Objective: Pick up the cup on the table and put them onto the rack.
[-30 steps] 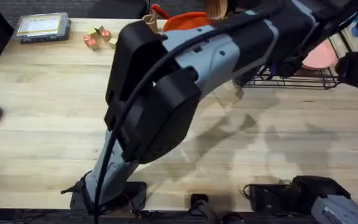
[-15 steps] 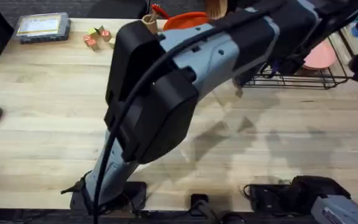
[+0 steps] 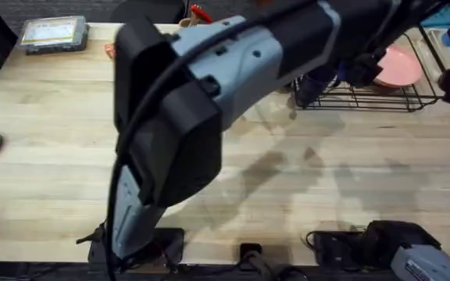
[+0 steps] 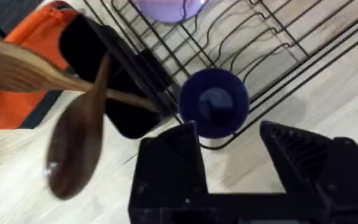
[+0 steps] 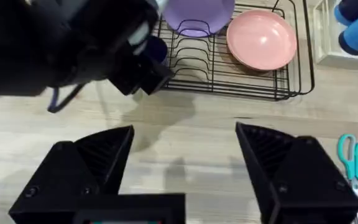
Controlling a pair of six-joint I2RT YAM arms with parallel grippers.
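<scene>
The left claw (image 4: 229, 155) is wide open; the cup (image 4: 214, 102) sits upright just past it, at the rack (image 4: 272, 43) corner.

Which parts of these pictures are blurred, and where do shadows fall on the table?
Overhead view: the left arm rises close under the camera and looks large and soft; grey shadows lie on the table around its middle. Left wrist view: the wooden spoon is smeared, the cup fairly clear at the rack corner. Right wrist view: the left arm is a dark blur; the pink plate is sharp.
</scene>
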